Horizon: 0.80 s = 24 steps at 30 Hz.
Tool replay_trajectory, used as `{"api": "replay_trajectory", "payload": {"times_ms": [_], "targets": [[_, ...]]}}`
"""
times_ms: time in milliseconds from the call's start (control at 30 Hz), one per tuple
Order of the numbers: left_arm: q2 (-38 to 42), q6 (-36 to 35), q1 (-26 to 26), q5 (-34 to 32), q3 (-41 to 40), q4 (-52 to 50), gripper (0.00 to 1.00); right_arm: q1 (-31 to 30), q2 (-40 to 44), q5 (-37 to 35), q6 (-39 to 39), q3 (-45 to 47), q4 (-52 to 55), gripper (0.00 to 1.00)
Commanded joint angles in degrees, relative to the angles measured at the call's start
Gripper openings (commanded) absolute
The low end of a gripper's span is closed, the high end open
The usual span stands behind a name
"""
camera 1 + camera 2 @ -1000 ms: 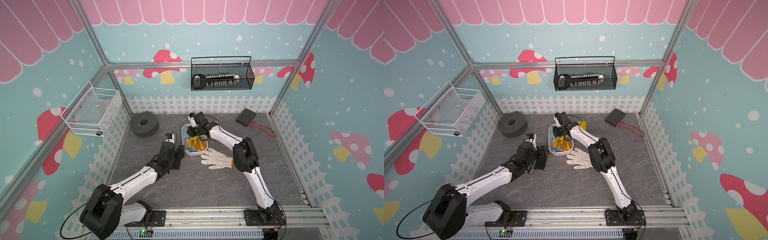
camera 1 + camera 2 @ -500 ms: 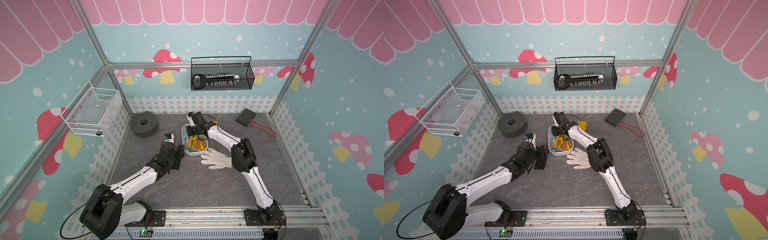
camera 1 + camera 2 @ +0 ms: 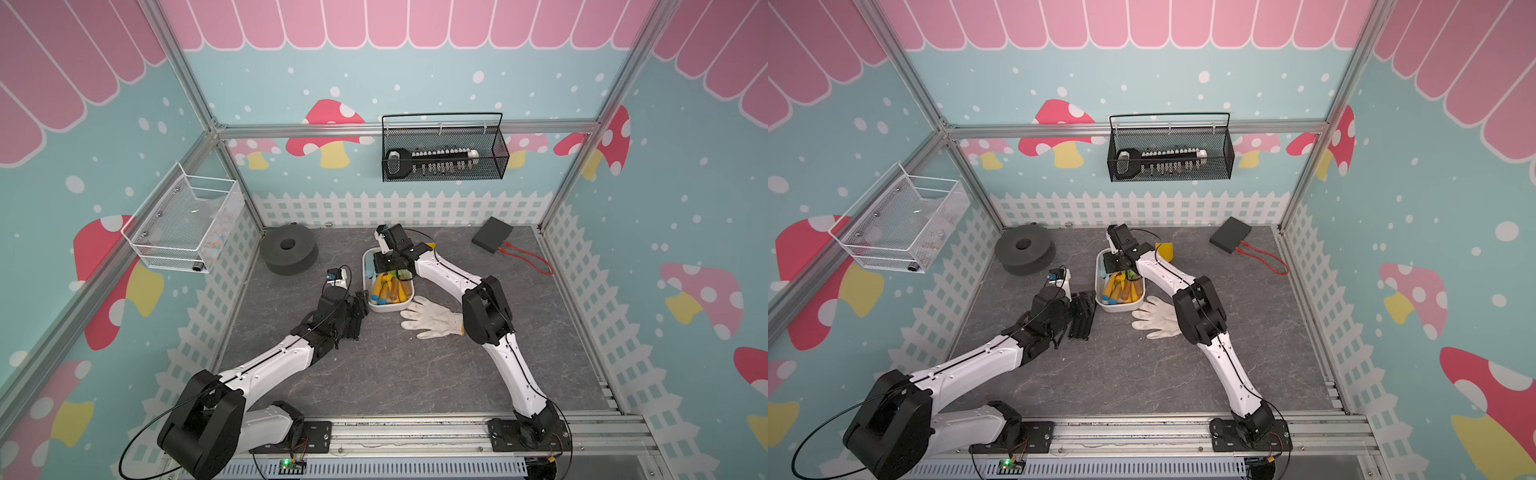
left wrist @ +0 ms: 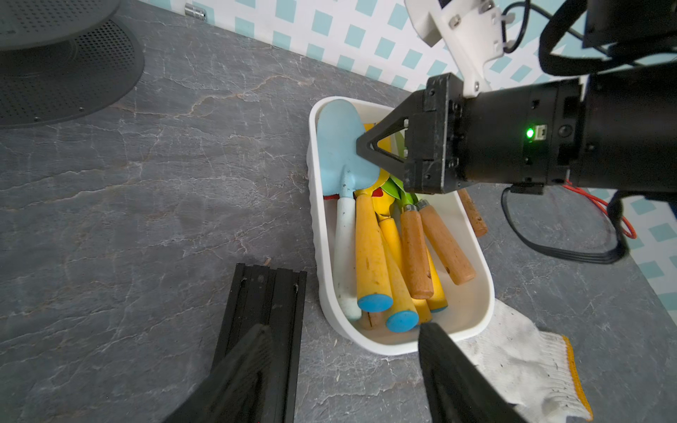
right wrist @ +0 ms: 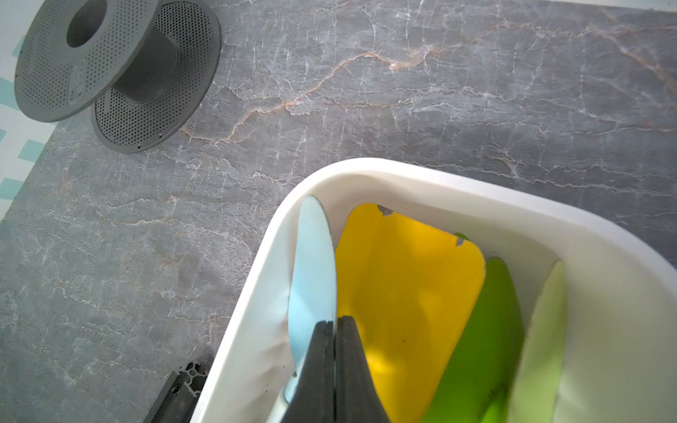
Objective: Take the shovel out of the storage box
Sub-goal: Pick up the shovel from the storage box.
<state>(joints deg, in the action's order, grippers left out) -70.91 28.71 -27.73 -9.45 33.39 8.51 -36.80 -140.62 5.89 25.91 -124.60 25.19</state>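
The storage box (image 3: 365, 286) (image 3: 1098, 286) (image 4: 314, 219) (image 5: 439, 179), a low white tub, lies mid-table, full of hand tools. The shovel (image 4: 337, 146) (image 5: 311, 263) has a light-blue blade and a white handle and lies along the box's left wall. My right gripper (image 3: 384, 266) (image 3: 1115, 264) (image 4: 361, 146) (image 5: 335, 322) reaches into the far end of the box and is shut on the edge of the shovel's blade. My left gripper (image 3: 359, 305) (image 3: 1079, 309) (image 4: 344, 329) stands open just outside the box's near end, holding nothing.
Yellow-handled and wooden-handled tools (image 4: 370, 249) fill the rest of the box. A black metal rail (image 3: 353, 324) (image 4: 263, 293) lies under my left gripper. A white glove (image 3: 432, 318) lies right of the box. A grey spool (image 3: 289, 253), a black case (image 3: 492, 235) and two wall baskets stand farther back.
The right gripper's jaws have closed on the blue blade. The left arm has not moved.
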Motion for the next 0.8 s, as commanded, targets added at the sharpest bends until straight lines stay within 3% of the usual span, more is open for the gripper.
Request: {"api": "replay_trajectory", "payload": {"times_ms": [0, 300, 767], "targets": [[1.0, -0.3, 0.4, -0.2, -0.6, 1.0, 0.68, -0.5, 3.5, -0.3, -0.8, -0.7, -0.5, 0.00], [1.5, -0.8, 0.4, 1.4, -0.6, 1.2, 0.68, -0.4, 12.5, 0.3, -2.4, 5.5, 0.4, 0.00], [1.2, 0.8, -0.4, 1.9, -2.7, 6.6, 0.66, 2.1, 34.7, 4.1, -4.3, 26.6, 0.3, 0.00]]}}
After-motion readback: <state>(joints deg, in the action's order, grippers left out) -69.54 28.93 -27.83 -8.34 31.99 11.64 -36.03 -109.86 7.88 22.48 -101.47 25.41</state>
